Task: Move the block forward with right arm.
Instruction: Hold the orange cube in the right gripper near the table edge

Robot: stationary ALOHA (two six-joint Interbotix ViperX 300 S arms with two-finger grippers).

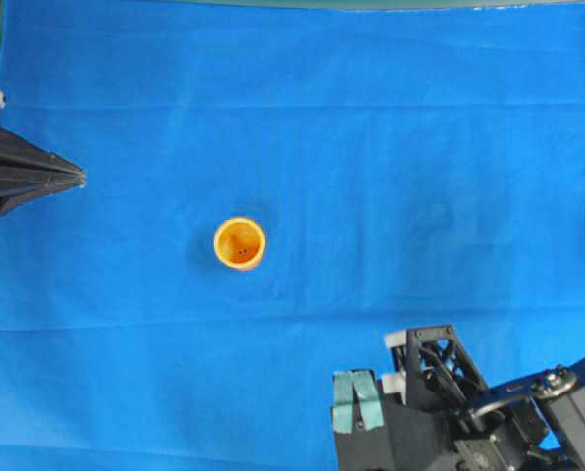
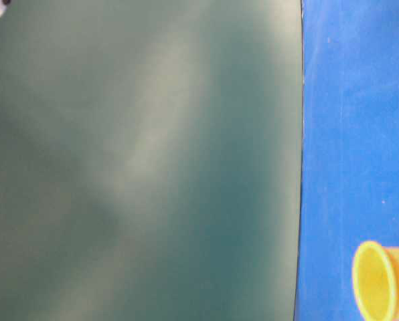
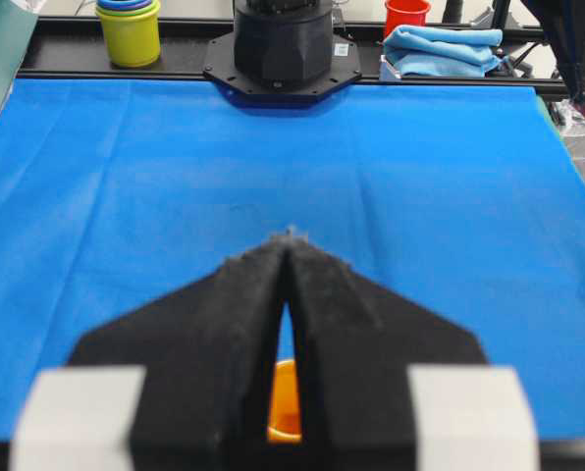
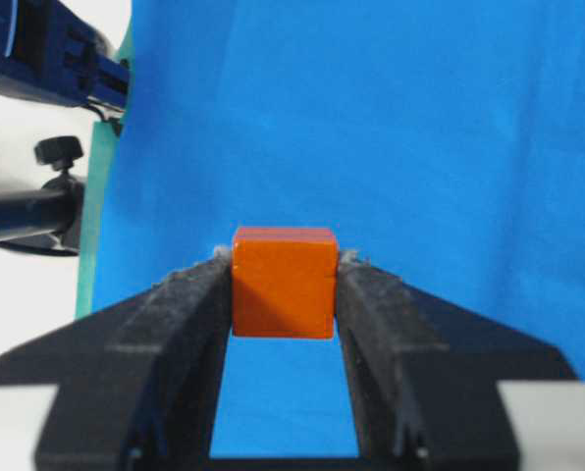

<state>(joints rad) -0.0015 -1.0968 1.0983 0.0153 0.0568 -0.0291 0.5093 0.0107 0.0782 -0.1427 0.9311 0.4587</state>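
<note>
The block (image 4: 283, 283) is a small orange cube clamped between the two black fingers of my right gripper (image 4: 283, 267), held over the blue cloth. In the overhead view the right arm (image 1: 469, 407) reaches in from the bottom right edge. Its teal-padded gripper (image 1: 356, 400) points mostly down at the table, and the block is hidden there. My left gripper (image 1: 79, 178) sits folded at the left edge with its jaws shut and empty; it also shows in the left wrist view (image 3: 290, 243).
A round orange-yellow cup (image 1: 239, 242) stands upright mid-table, also seen in the table-level view (image 2: 375, 281) and behind the left fingers (image 3: 285, 402). The left wrist view shows the other arm's base (image 3: 283, 44), stacked cups (image 3: 129, 29) and a folded blue cloth (image 3: 445, 49) beyond the table's far edge.
</note>
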